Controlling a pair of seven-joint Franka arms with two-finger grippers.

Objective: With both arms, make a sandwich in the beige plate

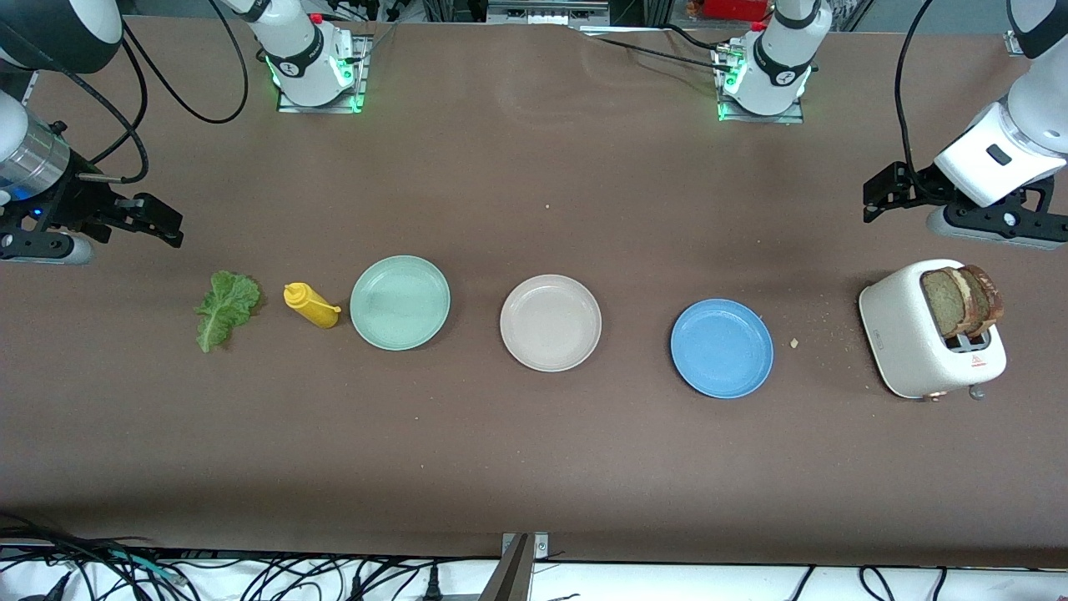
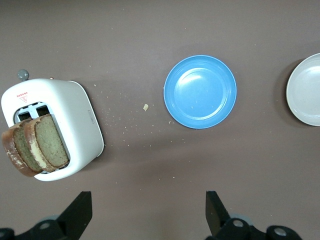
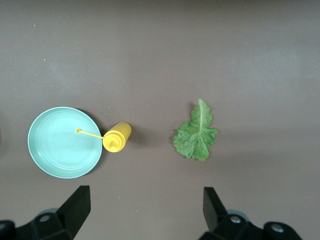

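The beige plate (image 1: 551, 323) lies bare in the middle of the table, and its edge (image 2: 306, 90) shows in the left wrist view. Brown bread slices (image 1: 964, 300) (image 2: 35, 147) stand in a white toaster (image 1: 905, 342) at the left arm's end. A green lettuce leaf (image 1: 224, 307) (image 3: 196, 135) lies flat at the right arm's end. My left gripper (image 1: 873, 199) (image 2: 148, 205) hangs open and holds nothing, over the table beside the toaster. Over the table beside the lettuce, my right gripper (image 1: 171, 227) (image 3: 145, 202) is open too, with nothing in it.
A yellow mustard bottle (image 1: 310, 305) (image 3: 117, 137) lies between the lettuce and a pale green plate (image 1: 400, 302) (image 3: 62, 142). A blue plate (image 1: 722, 348) (image 2: 200, 91) sits between the beige plate and the toaster. Crumbs are scattered around the toaster.
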